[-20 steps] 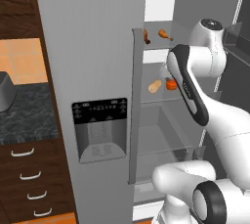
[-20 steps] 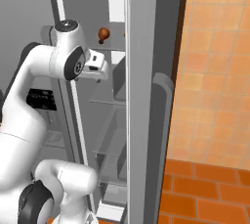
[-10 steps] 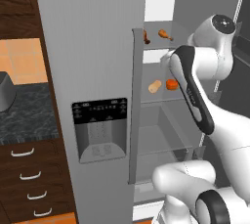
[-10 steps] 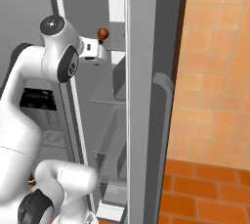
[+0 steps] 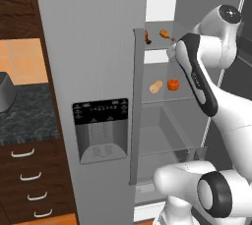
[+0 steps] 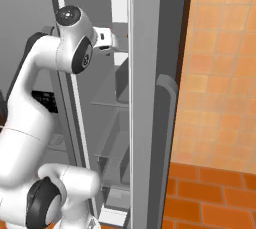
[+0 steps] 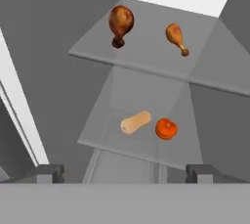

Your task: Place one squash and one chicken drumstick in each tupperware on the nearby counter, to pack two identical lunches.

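drumsticks (image 7: 120, 24) shelved above squash (image 7: 135, 122)

You're looking at a glossy white arm (image 5: 197, 71) of rounded, bulbous segments, with dark grey discs capping its joints and a dark seam along the forearm.

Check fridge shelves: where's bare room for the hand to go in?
Upper shelf: bare gap between the two drumsticks, plus the near corners. Lower shelf: squash and an orange round item sit close together mid-shelf; bare glass to either side. The open gripper faces in from the front.
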Available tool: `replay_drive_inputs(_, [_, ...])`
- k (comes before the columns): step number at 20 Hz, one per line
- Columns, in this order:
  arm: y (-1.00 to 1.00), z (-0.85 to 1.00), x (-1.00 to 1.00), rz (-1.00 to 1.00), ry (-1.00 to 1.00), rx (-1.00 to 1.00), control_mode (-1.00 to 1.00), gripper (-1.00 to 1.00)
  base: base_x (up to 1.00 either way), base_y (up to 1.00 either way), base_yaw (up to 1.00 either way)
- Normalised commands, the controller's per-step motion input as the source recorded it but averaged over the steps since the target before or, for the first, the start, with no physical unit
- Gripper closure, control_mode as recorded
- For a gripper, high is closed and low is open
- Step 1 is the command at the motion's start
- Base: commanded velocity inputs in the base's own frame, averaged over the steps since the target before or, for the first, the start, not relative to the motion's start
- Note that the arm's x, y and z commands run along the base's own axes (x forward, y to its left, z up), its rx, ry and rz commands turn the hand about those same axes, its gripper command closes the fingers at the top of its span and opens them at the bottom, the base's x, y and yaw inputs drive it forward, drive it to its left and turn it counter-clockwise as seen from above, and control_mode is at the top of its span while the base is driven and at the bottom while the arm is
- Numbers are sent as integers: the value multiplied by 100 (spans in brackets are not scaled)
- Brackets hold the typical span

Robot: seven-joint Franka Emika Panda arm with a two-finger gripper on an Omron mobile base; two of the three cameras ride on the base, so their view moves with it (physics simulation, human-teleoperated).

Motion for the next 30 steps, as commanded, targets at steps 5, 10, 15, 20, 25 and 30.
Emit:
replay_drive_inputs(5, [-47,0,50,-1,0,-4,-100,-100,0,0,0])
replay_drive_inputs(10, [-23,0,78,-1,0,0,-100,-100,0,0,0])
replay_drive_inputs(15, [-5,0,78,-1,0,0,-100,-100,0,0,0])
replay_drive_inputs(20, [-5,0,84,0,6,5,-100,-100,0,0,0])
replay_drive_inputs(25, [-18,0,69,0,6,9,-100,-100,0,0,0])
replay_drive_inputs(30, [-10,-2,59,0,1,2,-100,-100,0,0,0])
